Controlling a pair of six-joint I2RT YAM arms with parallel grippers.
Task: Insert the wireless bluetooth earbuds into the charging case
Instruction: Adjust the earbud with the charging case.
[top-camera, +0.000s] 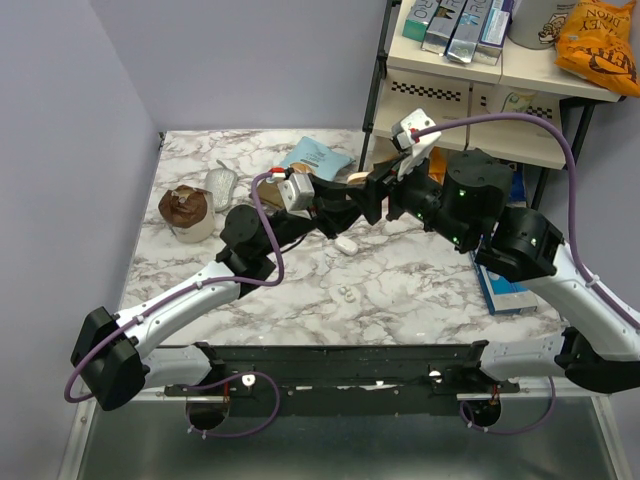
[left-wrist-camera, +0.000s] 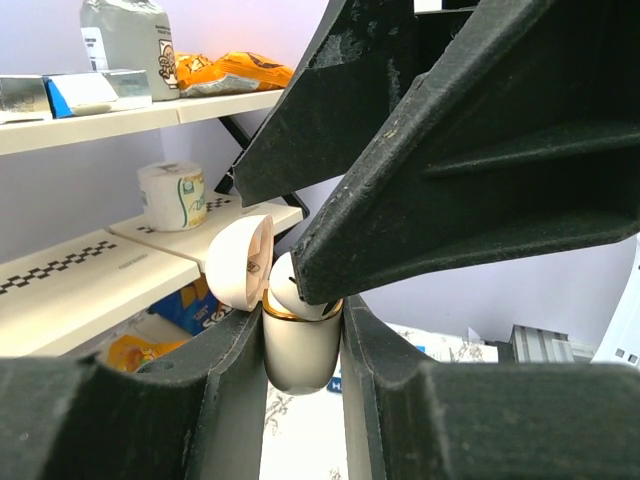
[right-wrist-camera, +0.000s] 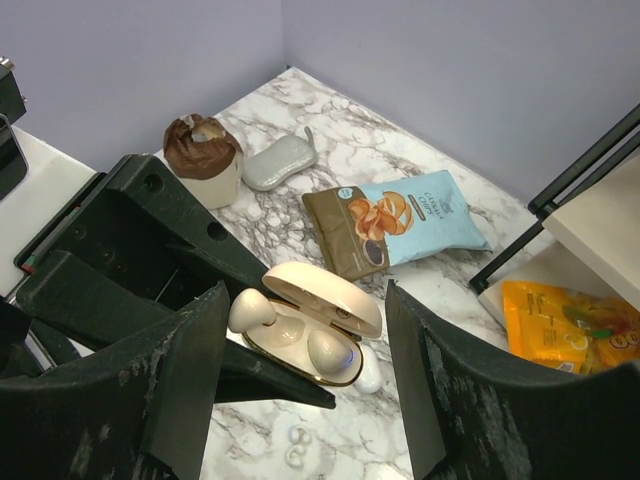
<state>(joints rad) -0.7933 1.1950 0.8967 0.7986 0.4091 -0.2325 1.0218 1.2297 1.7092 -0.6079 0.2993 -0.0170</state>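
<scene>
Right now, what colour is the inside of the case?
Peachy tan with a gold rim. The charging case shows best in the right wrist view.

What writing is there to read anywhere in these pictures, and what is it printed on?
"HONEY DIJON", probably, tilted and partly cut off: orange crinkly snack bag.
Too blurred to read: light blue snack pouch.
Too small to read: cardboard boxes lying flat.
Too small to read: white paper roll with a green label.
</scene>
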